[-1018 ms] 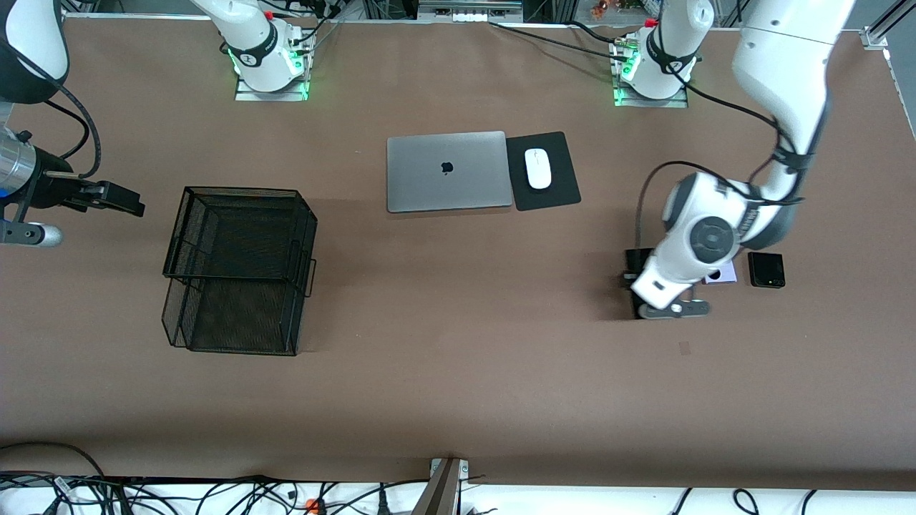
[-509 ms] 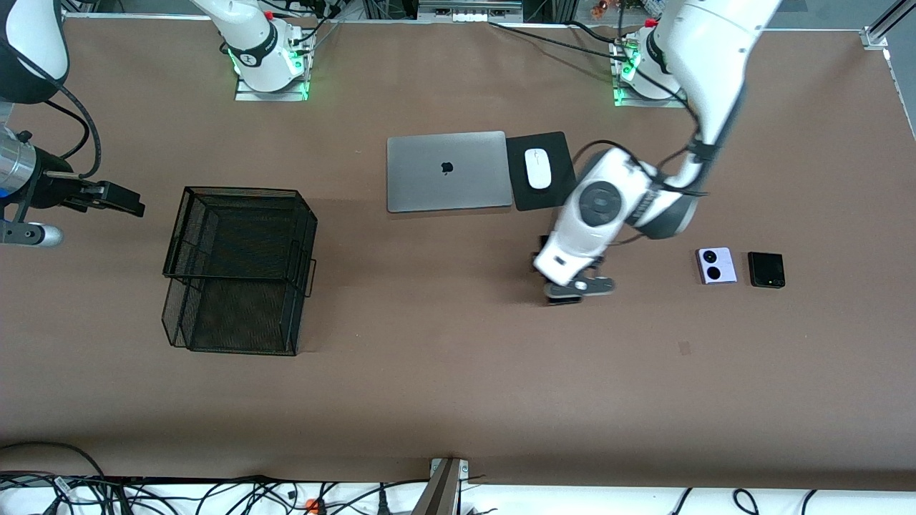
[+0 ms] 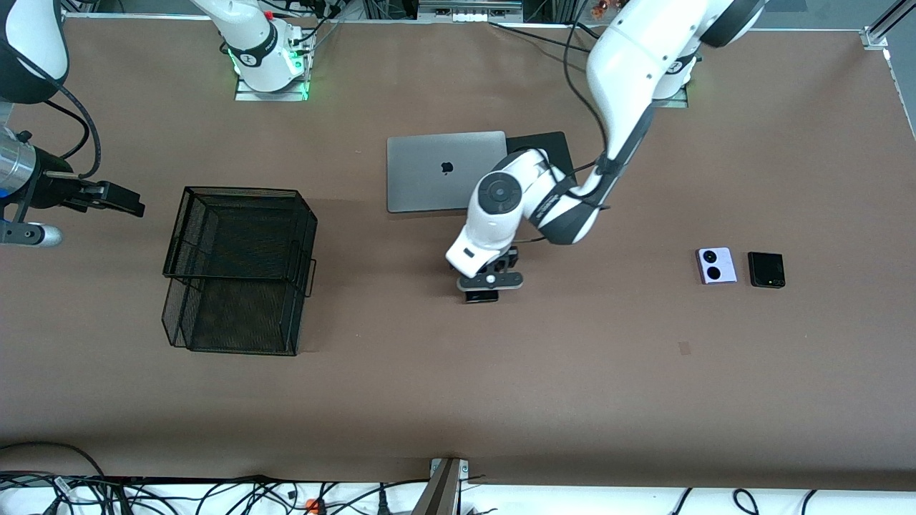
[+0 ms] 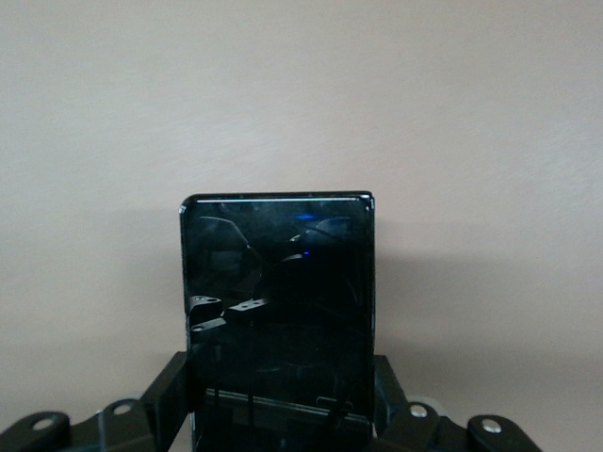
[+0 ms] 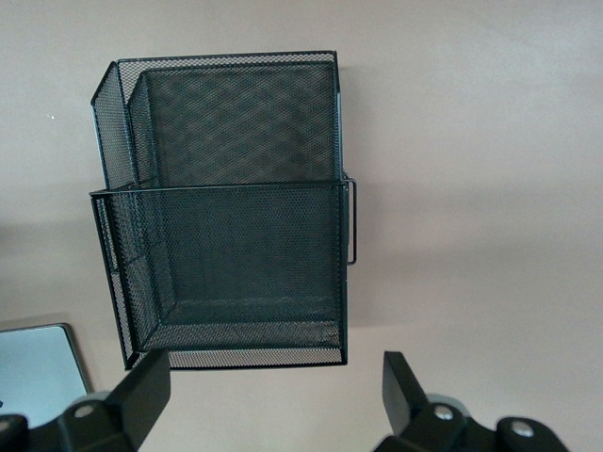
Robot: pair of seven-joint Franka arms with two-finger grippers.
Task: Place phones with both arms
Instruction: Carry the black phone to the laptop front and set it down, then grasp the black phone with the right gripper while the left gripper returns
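Step in hand, as judged: transport. The long black phone (image 4: pixel 278 311) is pinched between the fingers of the left hand (image 3: pixel 481 285) and is carried in the air over bare counter (image 3: pixel 572 372), at a spot nearer the front cam than the laptop (image 3: pixel 436 172). In the left wrist view the slab is seen clamped at its lower end, w/ the upper end free and plain counter under it.

The right hand (image 5: pixel 273 395) is spread wide, nothing in it, and is hung over the counter at the right arm's end beside the mesh basket (image 3: pixel 240 268); that arm is judged to be waiting.

The lilac phone (image 3: pixel 716 265) and the small black phone (image 3: pixel 766 270) are laid flat just beside each other, apart, at the left arm's end of the counter, untouched.

Basket: black wire mesh, two tiers or compartments as seen in the right wrist view, both w/ nothing in them.

Next move: whether the slab is to be brought on toward the basket, handed to the right hand or set down first can't be told. A level carry w/ no slip in the pinch is called for. Two phones are left to fetch.
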